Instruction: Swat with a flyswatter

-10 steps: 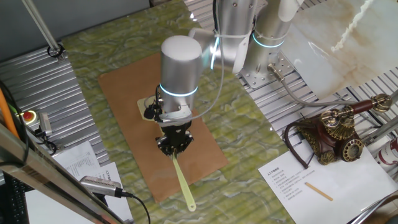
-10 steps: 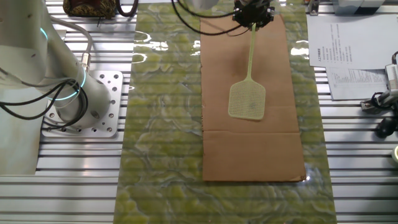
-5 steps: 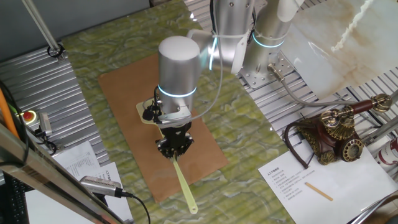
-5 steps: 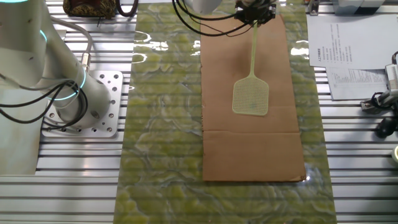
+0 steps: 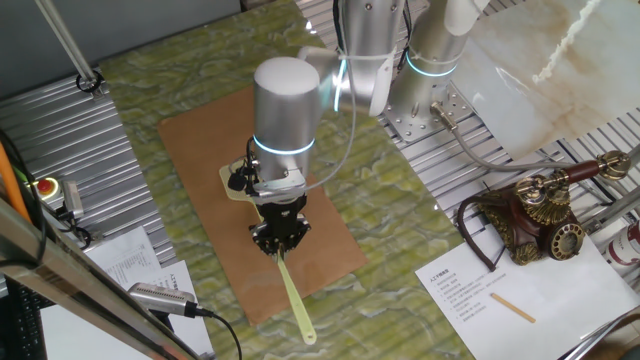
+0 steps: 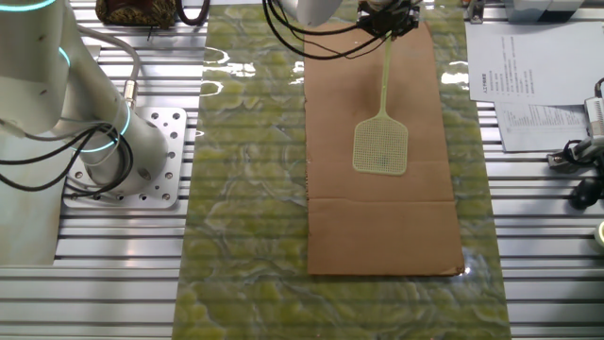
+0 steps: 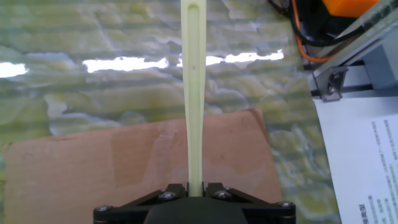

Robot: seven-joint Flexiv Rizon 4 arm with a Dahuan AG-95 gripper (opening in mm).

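My gripper (image 5: 279,238) is shut on the flyswatter's thin handle (image 5: 294,297), above the brown board (image 5: 195,150). In the other fixed view the gripper (image 6: 385,23) sits at the board's far edge. The pale yellow-green flyswatter (image 6: 380,148) reaches down from it, its mesh head low over the board (image 6: 377,231). In the hand view the handle (image 7: 194,93) runs straight up from between the closed jaws (image 7: 196,186) past the board's edge (image 7: 93,168). In the one fixed view the arm hides most of the head.
A green marbled mat (image 6: 245,189) lies under the board. An antique telephone (image 5: 540,215), printed sheets (image 5: 480,290) and a small tan stick (image 5: 512,307) lie at the right. The arm's base (image 6: 142,156) stands left. More papers (image 6: 528,76) lie at the right.
The swatter head has shifted a little sideways over the board since a second ago. It has hardly moved in the last half second. The grip is unchanged.
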